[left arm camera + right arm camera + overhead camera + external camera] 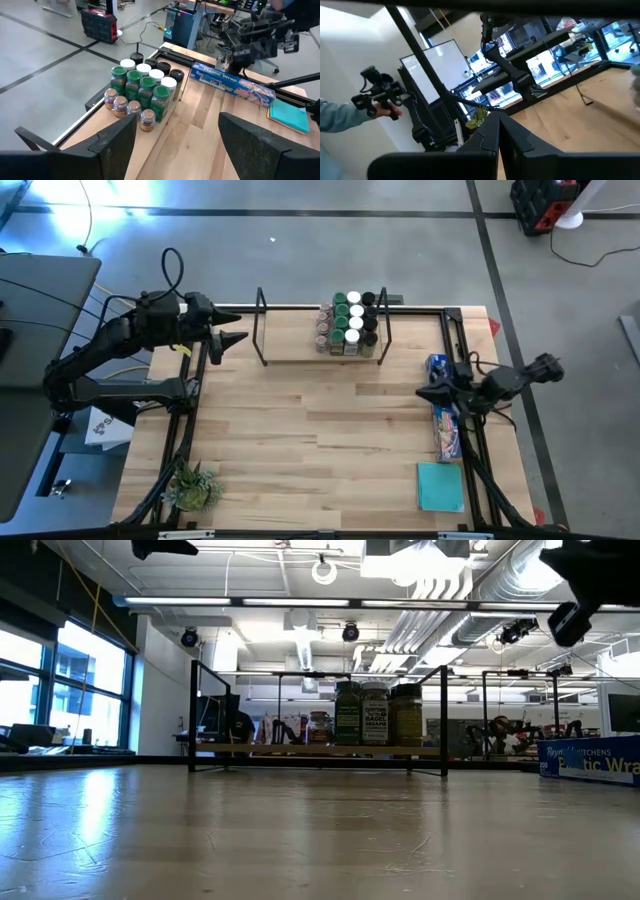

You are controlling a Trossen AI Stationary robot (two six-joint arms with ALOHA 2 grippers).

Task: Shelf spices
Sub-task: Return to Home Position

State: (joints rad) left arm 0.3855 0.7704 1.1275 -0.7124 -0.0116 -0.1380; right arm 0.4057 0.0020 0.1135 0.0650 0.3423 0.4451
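Note:
Several spices (350, 322) with green, white and black lids, plus a few small clear jars, stand clustered on their bases on the shelf (295, 346), at its right end beside the black hoop (383, 330). The left wrist view shows them (142, 90) close ahead, and the low view shows them (377, 712) on the plank (300, 750). My left gripper (235, 340) hovers open at the shelf's left end, its fingers wide apart (175, 145) with nothing between them. My right gripper (425, 392) is shut (499, 122) at the table's right side, holding nothing.
A long blue plastic-wrap box (445, 415) lies along the right edge beside my right gripper, and a teal pad (440, 485) lies nearer the front. A small plant (192, 488) sits at the front left corner. A person's hand (387, 107) shows beyond the table.

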